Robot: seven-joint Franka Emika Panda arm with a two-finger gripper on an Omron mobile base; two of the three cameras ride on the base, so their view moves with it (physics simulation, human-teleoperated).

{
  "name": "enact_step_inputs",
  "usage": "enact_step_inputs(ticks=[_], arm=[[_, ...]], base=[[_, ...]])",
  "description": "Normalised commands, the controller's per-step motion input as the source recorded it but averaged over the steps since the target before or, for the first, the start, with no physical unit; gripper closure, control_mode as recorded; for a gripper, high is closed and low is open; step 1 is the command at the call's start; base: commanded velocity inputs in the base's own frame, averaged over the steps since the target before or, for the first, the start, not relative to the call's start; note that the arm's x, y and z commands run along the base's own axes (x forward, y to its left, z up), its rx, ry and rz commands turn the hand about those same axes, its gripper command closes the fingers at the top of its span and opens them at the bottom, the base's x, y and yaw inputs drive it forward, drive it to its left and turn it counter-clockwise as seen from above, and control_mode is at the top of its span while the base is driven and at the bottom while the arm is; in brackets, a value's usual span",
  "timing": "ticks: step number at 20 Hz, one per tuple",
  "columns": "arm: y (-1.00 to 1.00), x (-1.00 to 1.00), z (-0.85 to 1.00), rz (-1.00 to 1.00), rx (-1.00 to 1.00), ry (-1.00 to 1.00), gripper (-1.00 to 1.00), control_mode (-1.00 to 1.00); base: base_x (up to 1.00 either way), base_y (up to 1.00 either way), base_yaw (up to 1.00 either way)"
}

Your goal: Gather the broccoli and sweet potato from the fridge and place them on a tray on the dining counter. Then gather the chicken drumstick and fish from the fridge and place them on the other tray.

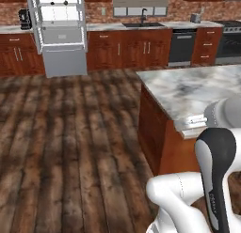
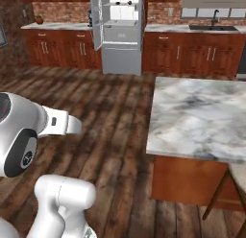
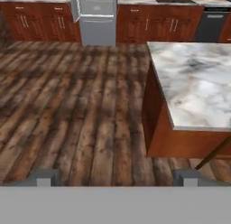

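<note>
The fridge (image 1: 61, 34) stands against the far wall with its doors swung open, also seen as the fridge (image 2: 120, 30) and the fridge (image 3: 95, 17). Small dark items sit on an upper shelf, too small to name. The broccoli, sweet potato, chicken drumstick, fish and trays are out of view. The marble dining counter (image 1: 197, 93) lies to my right, with its bare top showing as the dining counter (image 2: 202, 117) and the dining counter (image 3: 198, 83). My gripper (image 3: 116, 178) is open and holds nothing. It hangs over the wooden floor and points toward the fridge.
Red-brown cabinets (image 1: 132, 49) with a marble worktop line the back wall, with a sink (image 1: 142, 23) and a dark dishwasher (image 1: 182, 46). A coffee machine (image 1: 24, 19) stands left of the fridge. A stool leg (image 2: 218, 194) shows by the island. Wide wooden floor (image 1: 70, 133) stretches to the fridge.
</note>
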Motion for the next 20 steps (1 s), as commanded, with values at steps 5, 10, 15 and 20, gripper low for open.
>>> enact_step_inputs(ticks=[5,10,15,20], arm=[[0.0,0.0,0.0,0.0,0.0,0.0,-1.0,1.0],[0.0,0.0,0.0,0.0,0.0,0.0,-1.0,1.0],[0.0,0.0,0.0,0.0,0.0,0.0,-1.0,1.0],[0.0,0.0,0.0,0.0,0.0,0.0,-1.0,1.0]], base=[[0.92,1.0,0.05],[1.0,0.93,0.0],[1.0,0.72,0.02],[1.0,0.32,0.03]])
